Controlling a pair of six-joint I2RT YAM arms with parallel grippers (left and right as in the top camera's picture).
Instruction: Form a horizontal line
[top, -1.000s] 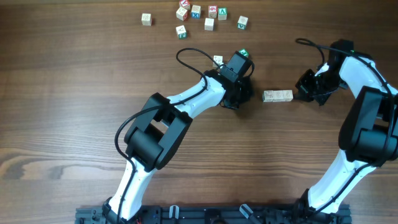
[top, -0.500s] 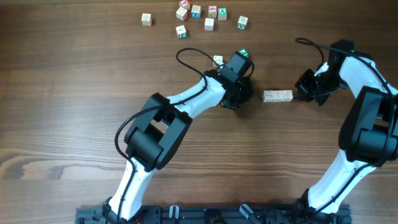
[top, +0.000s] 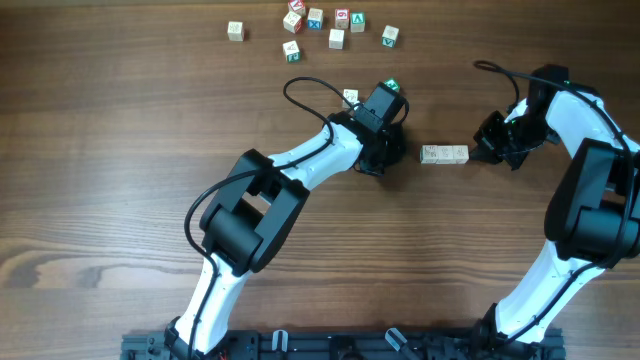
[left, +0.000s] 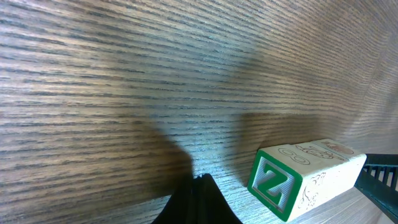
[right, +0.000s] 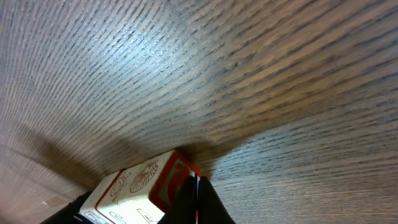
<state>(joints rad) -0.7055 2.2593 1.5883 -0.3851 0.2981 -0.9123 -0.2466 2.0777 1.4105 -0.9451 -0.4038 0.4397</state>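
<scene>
The horizontal line (top: 444, 154) is a short bar of three pale wooden cubes lying on the table between my two grippers. In the left wrist view its near end (left: 273, 183) shows a green Z. In the right wrist view its other end (right: 168, 186) shows a red face. My left gripper (top: 392, 152) is shut and empty; its tips (left: 200, 182) rest on the table a small gap to the left of the Z end. My right gripper (top: 484, 148) is shut, and its tips (right: 198, 185) touch the red end face.
Several single cubes with coloured symbols lie scattered at the far edge (top: 336, 38), from one on the left (top: 235, 31) to one on the right (top: 389, 36). One more cube (top: 350, 97) sits beside the left arm's cable.
The bar has shifted very slightly to the left, with the right gripper against its end. The left arm has not moved.
</scene>
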